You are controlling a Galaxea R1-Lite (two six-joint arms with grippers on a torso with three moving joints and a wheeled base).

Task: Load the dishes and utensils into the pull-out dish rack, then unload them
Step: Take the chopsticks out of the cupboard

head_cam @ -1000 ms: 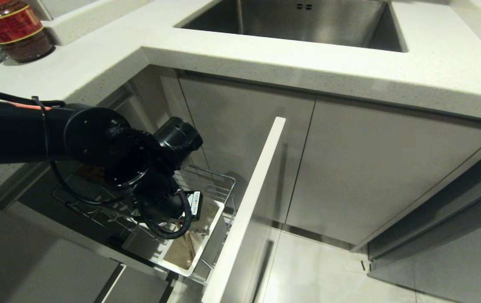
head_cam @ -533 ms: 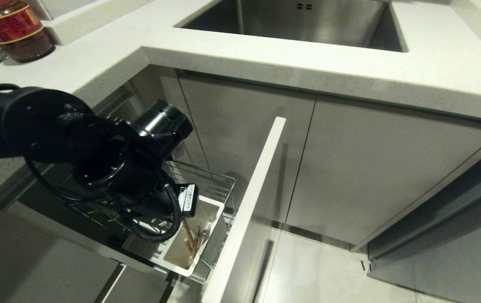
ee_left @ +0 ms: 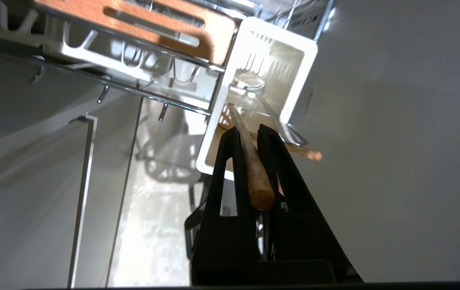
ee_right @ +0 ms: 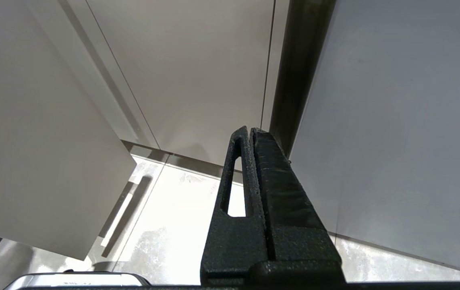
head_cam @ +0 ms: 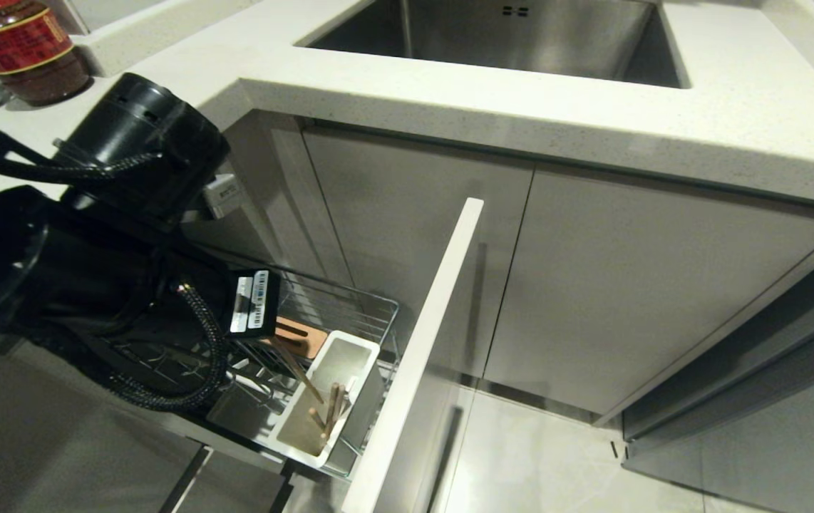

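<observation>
Countertop edge above left gripper

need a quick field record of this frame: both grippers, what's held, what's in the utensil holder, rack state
left gripper: shut on one chopstick, above the utensil holder
right gripper: shut, empty, parked near cabinet fronts
utensil holder: white, holds the other chopsticks and a metal utensil
dish rack: pulled out; no plate or bowl visible
wooden strip: beside the holder
</observation>
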